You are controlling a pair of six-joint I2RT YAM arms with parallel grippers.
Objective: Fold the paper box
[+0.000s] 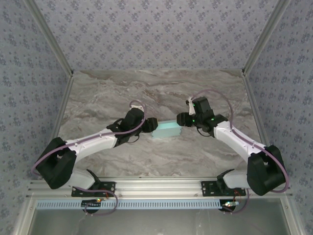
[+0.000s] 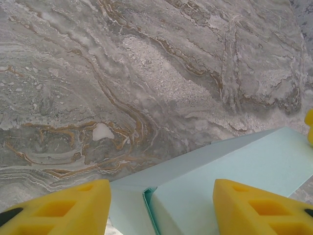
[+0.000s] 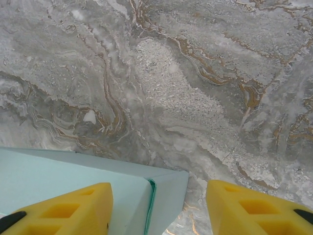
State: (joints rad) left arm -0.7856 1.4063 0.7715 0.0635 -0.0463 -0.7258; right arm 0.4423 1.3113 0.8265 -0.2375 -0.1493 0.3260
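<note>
The box (image 1: 165, 129) looks light, thin and easily crushed; take its creased ends. Between the half-wide right gripper (image 3: 159, 191) fingers a gap remains. The left gripper (image 2: 161, 196) grips nothing.

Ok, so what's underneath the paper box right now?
The paper box rests on the marble table, and grey veined stone shows beside it. Whatever lies directly beneath it, or inside it, is covered by the turquoise card.

Left gripper (image 1: 152, 124), right gripper (image 1: 180, 119): jaws seemingly parted.
</note>
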